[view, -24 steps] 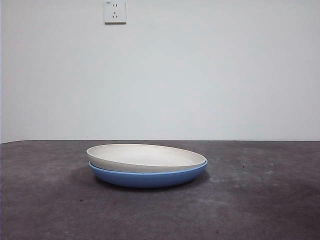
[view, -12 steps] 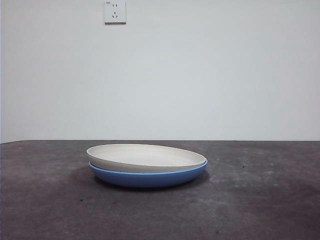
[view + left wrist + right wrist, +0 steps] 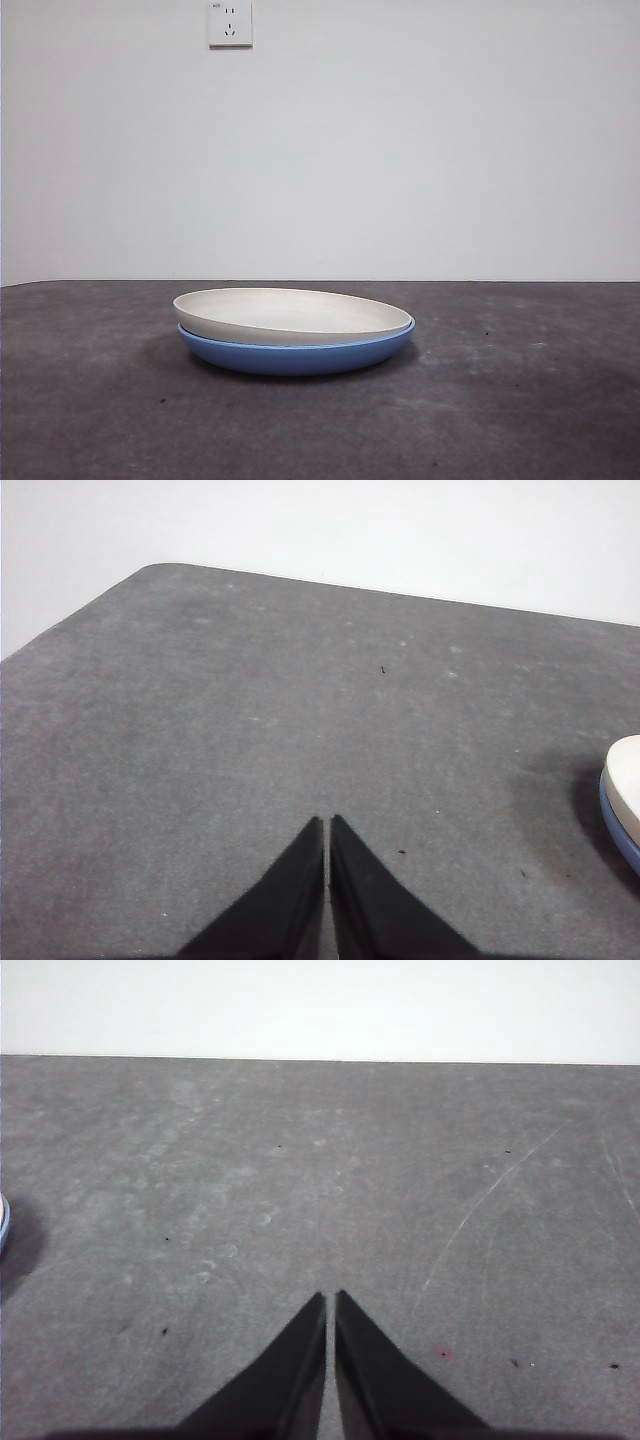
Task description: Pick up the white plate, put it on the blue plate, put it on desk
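The left gripper (image 3: 327, 825) and right gripper (image 3: 329, 1300) both have their jaws pressed together, holding nothing, each above bare desk (image 3: 520, 400) well apart from the plates. The white plate (image 3: 290, 314) sits nested on the blue plate (image 3: 295, 356), slightly tilted, mid-desk. Nothing stands near them. The desk is dark grey and mottled; behind it, a white wall (image 3: 400, 150) carries a socket (image 3: 230, 23).

Low front view; wrist views share desk (image 3: 250, 700)
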